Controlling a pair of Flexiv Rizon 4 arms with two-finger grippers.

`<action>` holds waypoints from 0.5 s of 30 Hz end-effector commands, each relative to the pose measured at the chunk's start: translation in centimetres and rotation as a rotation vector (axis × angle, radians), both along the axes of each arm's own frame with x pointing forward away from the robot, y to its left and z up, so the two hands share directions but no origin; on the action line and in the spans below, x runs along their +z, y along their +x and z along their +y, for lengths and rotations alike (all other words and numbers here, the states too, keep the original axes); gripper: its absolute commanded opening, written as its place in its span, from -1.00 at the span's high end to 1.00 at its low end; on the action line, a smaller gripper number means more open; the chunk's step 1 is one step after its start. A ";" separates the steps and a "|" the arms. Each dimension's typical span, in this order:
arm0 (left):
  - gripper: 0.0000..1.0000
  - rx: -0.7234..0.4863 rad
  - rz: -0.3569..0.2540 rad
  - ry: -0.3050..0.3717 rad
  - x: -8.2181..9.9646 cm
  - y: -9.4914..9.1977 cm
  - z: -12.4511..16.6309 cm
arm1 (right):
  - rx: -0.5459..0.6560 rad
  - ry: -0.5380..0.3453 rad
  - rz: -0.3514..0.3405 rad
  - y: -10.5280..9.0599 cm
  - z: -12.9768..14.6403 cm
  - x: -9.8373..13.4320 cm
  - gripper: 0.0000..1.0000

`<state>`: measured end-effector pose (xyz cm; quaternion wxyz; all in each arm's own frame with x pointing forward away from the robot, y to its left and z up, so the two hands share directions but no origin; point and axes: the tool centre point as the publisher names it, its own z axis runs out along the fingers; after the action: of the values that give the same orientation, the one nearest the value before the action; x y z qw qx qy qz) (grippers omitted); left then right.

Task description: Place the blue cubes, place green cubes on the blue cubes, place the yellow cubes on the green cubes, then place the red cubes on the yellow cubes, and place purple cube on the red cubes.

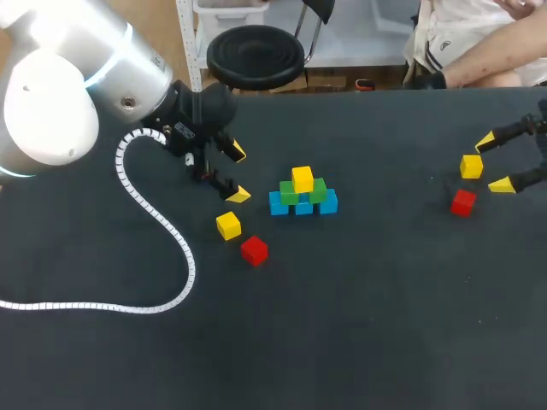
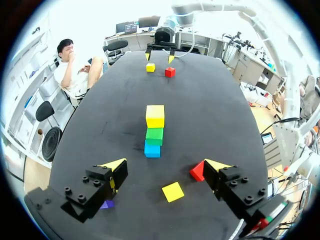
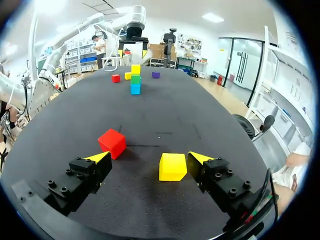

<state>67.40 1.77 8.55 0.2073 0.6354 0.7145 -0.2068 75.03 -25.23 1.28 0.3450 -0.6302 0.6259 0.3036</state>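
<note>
**Head view.** A pyramid is seen mid-table. It is made of three blue cubes [image 1: 303, 207] in a row, two green cubes [image 1: 289, 192] on them and one top yellow cube [image 1: 302, 179] on the greens. The left gripper [image 1: 238, 173] is held just beside the pyramid with its jaws spread apart and nothing between them. Near it lie the left yellow cube [image 1: 228, 225] and the left red cube [image 1: 254, 249]. A white cable [image 1: 154, 231] is draped across the table [image 1: 359, 325]. The right gripper [image 1: 494, 162] is also spread wide at the far side, with the right yellow cube [image 1: 471, 166] just beside its tips and the right red cube [image 1: 462, 202] near. In all, three yellow and two red cubes are counted.

**Left wrist view.** The pyramid is seen end-on ahead of the left gripper [image 2: 166, 165], as blue [image 2: 152, 149], green [image 2: 154, 135] and yellow [image 2: 155, 115] layers. The left yellow cube [image 2: 173, 191] lies between the open fingers and the left red cube [image 2: 197, 171] is partly hidden by one finger. One purple cube [image 2: 106, 204] is partly hidden under the other.

**Right wrist view.** The right yellow cube [image 3: 172, 166] lies between the open fingers of the right gripper [image 3: 148, 158], close to one finger, though contact cannot be judged. The right red cube [image 3: 112, 142] lies just ahead of the other finger. The purple cube [image 3: 155, 75] is seen far off beside the pyramid.
</note>
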 end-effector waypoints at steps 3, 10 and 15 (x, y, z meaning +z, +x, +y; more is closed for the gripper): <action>-1.00 -0.002 -0.001 -0.002 0.0 0.0 0.1 | 0.008 0.009 0.018 0.9 0.0 -0.3 -1.00; -1.00 -0.002 -0.001 -0.002 0.0 0.0 0.1 | 0.015 0.012 0.029 0.9 0.4 -0.3 -0.97; -1.00 -0.002 -0.001 -0.002 0.0 0.0 0.1 | 0.018 0.023 0.043 1.0 0.4 -0.7 -0.24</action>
<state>67.40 1.77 8.55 0.2073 0.6354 0.7145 -0.2068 75.65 -24.69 0.91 0.3354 -0.6260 0.6264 0.3214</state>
